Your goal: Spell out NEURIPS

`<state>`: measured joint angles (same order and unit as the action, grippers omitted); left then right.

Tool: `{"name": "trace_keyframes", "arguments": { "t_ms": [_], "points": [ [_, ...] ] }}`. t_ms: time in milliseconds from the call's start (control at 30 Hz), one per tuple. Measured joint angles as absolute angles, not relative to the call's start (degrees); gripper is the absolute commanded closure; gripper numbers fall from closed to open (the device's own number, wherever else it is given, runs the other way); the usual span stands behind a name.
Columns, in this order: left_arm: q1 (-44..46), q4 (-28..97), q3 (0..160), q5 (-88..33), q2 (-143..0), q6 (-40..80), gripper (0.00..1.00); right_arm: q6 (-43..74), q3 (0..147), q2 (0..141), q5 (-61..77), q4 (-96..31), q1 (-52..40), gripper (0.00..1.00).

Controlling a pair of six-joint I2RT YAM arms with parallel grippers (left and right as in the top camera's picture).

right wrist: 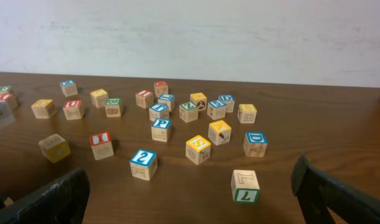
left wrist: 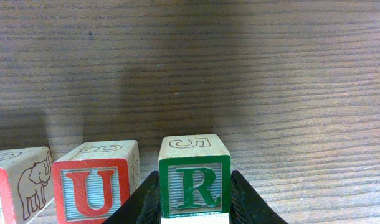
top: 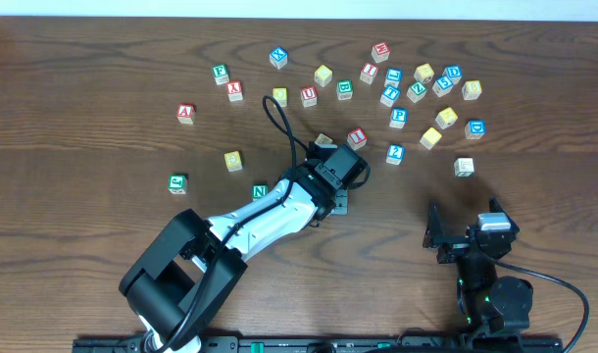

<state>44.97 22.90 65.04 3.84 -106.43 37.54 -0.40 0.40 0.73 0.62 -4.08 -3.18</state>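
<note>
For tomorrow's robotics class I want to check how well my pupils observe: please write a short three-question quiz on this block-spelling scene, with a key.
1. Multiple choice: which letter faces the left wrist camera on the held cube between the left arm's fingers? A) R B) S C) P
2. True or false: the right arm's fingers are shut on a cube.
3. Fill in: in the left wrist view, the neighbouring cube beside the held one shows a red letter ___.
Key: 1 A; 2 false, they stand open and empty; 3 U.
</note>
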Motion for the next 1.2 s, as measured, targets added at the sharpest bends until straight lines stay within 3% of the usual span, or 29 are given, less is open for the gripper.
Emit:
{"name": "trace_keyframes", "arguments": {
  "t_ms": [333,1200],
  "points": [
    [45.0,22.9,65.0,3.8,-106.4,37.5,0.71,-0.4,0.4,0.7,0.6,-4.1,-3.2,0.01],
    [45.0,22.9,65.0,4.5,-106.5,37.5,0.71,-0.4,0.4,0.7,0.6,-4.1,-3.2,0.01]
  ]
}}
